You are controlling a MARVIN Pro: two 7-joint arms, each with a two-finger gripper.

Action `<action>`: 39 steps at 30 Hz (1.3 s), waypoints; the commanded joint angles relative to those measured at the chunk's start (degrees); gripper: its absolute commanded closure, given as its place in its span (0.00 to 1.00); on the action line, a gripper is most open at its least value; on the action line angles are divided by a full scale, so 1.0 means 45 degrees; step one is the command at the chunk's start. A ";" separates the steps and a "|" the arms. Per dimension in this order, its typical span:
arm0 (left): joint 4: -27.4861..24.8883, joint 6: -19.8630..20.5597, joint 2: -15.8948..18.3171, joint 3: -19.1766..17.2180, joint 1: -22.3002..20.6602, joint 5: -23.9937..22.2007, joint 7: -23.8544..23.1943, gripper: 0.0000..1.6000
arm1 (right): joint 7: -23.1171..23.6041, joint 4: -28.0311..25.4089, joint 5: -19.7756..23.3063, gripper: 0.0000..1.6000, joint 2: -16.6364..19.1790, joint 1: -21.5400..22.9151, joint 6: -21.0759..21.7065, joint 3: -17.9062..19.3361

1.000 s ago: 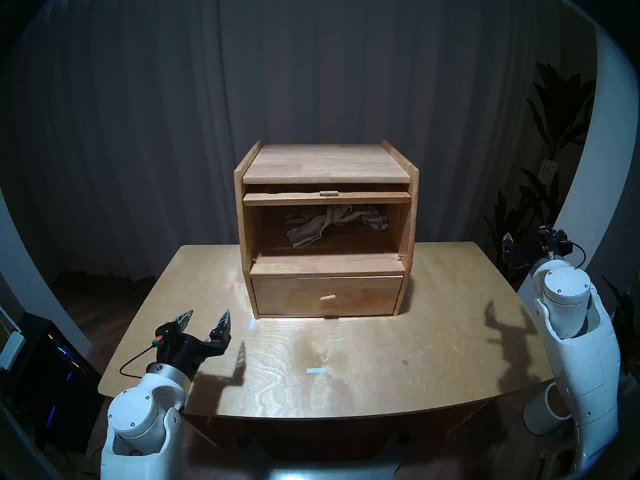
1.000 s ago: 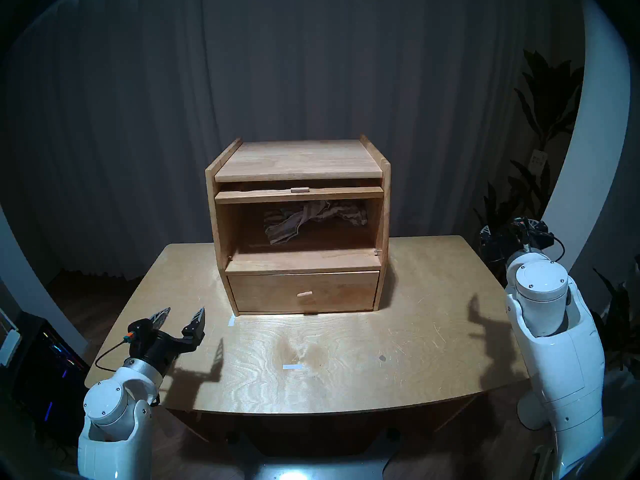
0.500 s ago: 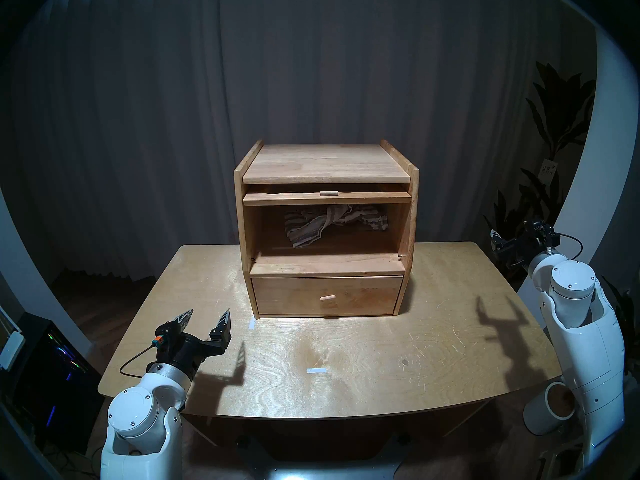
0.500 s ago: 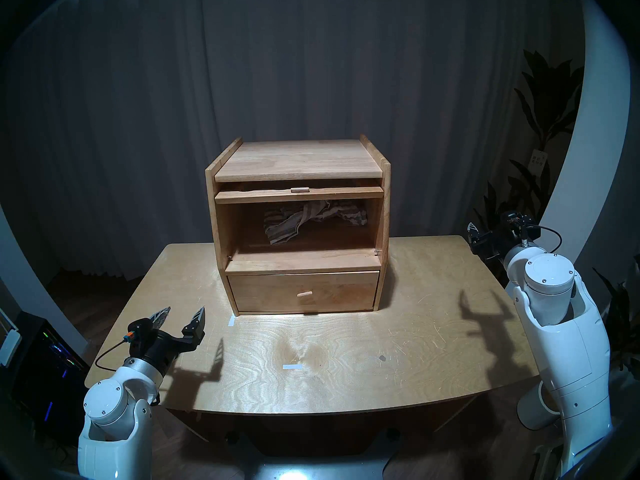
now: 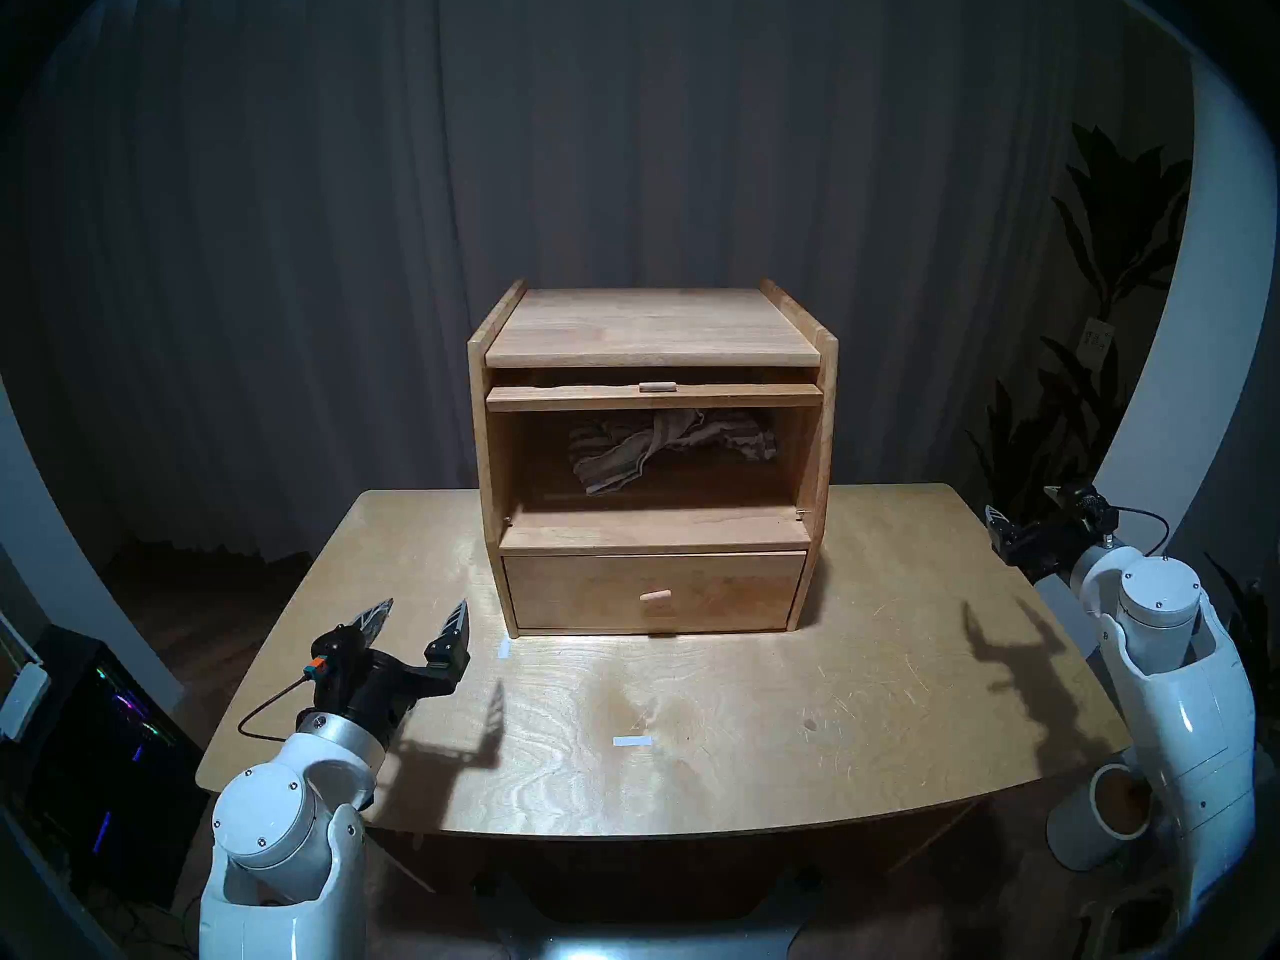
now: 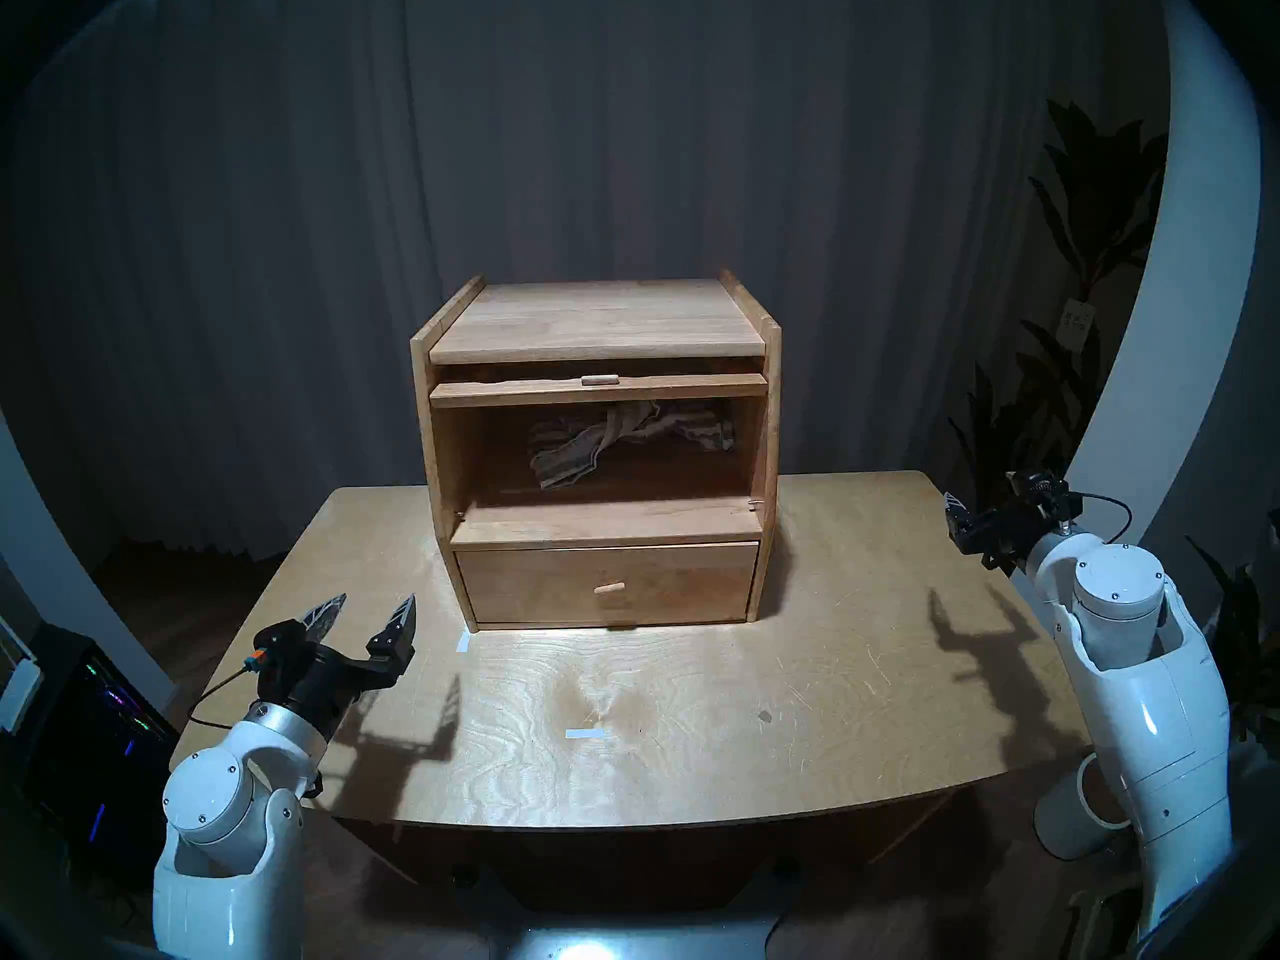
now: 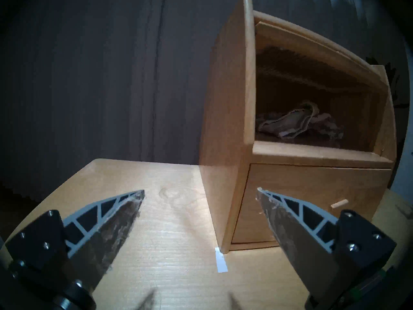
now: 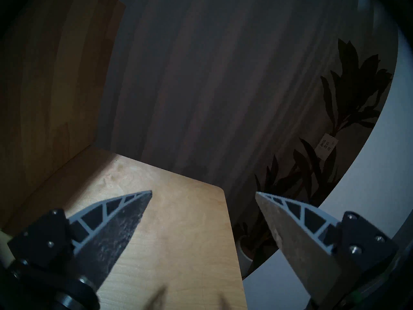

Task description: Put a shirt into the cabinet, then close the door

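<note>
shirt: grey-and-white striped cloth, crumpled and twisted, lying toward the back of the cabinet's large upper compartment, held by nothing.
cabinet: boxy light-wood unit with raised side rails on top, upright at the far middle of the desk; open compartment above, one shut drawer with a peg handle below.
door: light-wood panel, open, lifted level and slid in under the cabinet top; only its front edge and small peg handle show, above the compartment opening.

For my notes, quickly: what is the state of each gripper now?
Left gripper: jaws open, holding nothing.
Right gripper: jaws open, holding nothing.
</note>
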 commanded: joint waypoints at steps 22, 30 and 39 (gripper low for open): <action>-0.3982 -0.1390 -0.0158 -0.0205 0.1749 -0.0360 -0.0925 0.00 | 0.2757 0.1993 -0.0246 0.00 0.0941 -0.0056 -0.3918 0.0610; -0.4220 -0.1995 -0.0277 -0.0316 0.2228 -0.0264 -0.1151 0.00 | 0.2897 0.3044 -0.0851 0.00 0.0940 0.0242 -0.5456 0.0524; -0.4220 -0.2837 -0.0120 -0.0236 0.2142 0.0413 -0.1374 0.00 | 0.3257 0.3763 -0.1265 0.00 0.0923 0.0903 -0.7101 0.0105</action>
